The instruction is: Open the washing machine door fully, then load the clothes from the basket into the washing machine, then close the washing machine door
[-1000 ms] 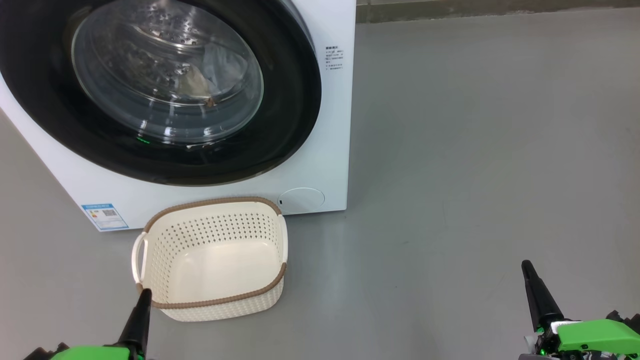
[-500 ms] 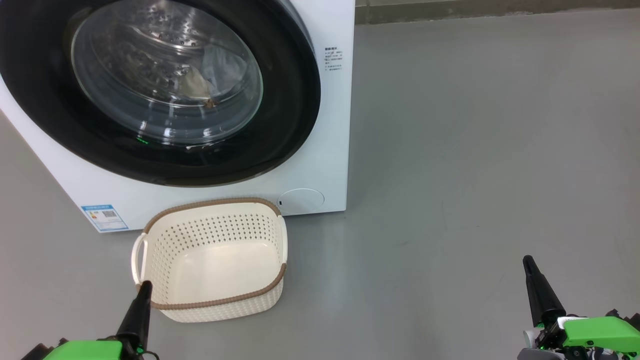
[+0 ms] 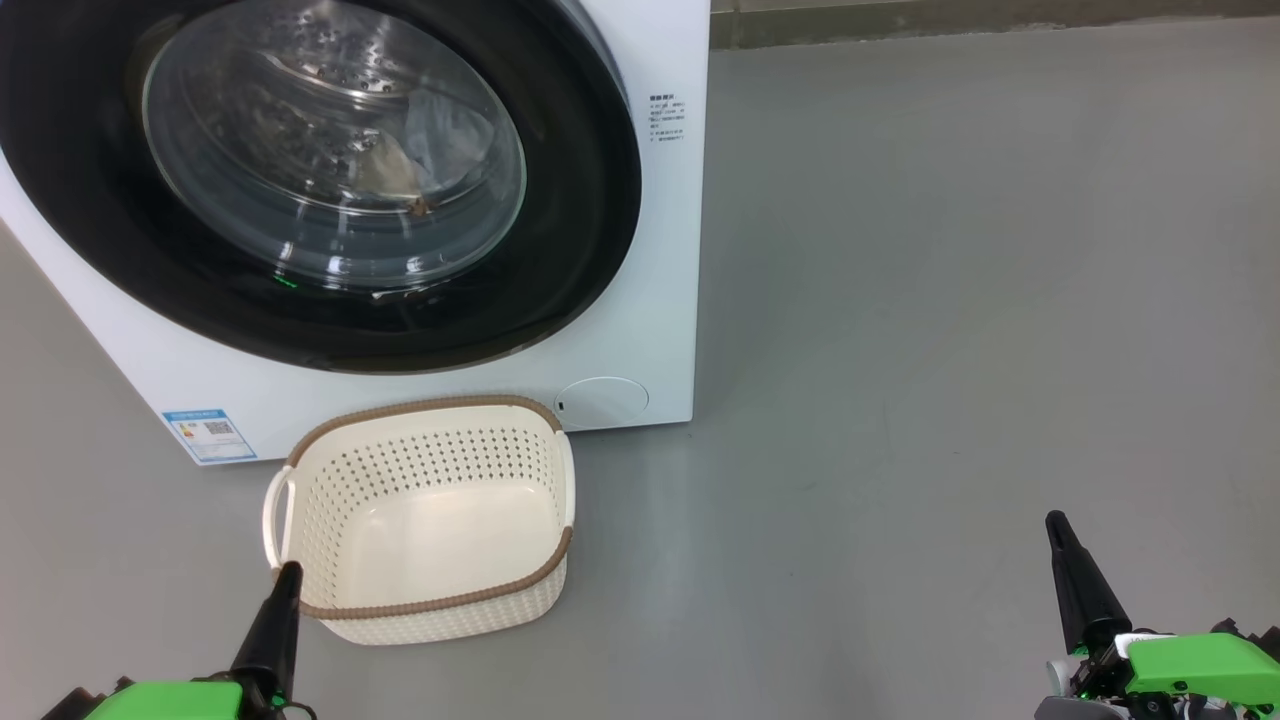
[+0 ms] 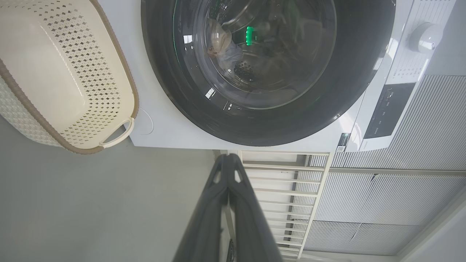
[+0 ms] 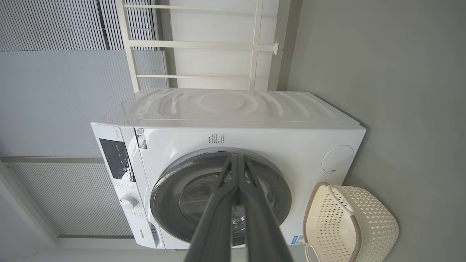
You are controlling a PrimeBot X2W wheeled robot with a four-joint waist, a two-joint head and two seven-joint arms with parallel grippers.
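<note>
The white washing machine (image 3: 650, 300) stands at the upper left, and its round black door (image 3: 580, 200) is closed against the front. Through the glass window I see clothes (image 3: 430, 140) lying inside the steel drum. The cream basket (image 3: 430, 600) with a brown rim sits on the floor in front of the machine, with nothing in it. My left gripper (image 3: 290, 572) is shut, its tip just beside the basket's near left corner. My right gripper (image 3: 1053, 520) is shut too, far off to the right over bare floor. In the wrist views both pairs of fingers (image 4: 227, 160) (image 5: 236, 157) are pressed together, holding nothing.
Grey floor (image 3: 950, 300) spreads wide to the right of the machine. A round filter cap (image 3: 603, 398) and a blue energy sticker (image 3: 210, 432) mark the machine's lower front. A white rack (image 5: 204, 43) and ribbed wall panels stand behind the machine.
Both grippers have shifted only slightly near the bottom of the head view. The door, basket and clothes stand as before.
</note>
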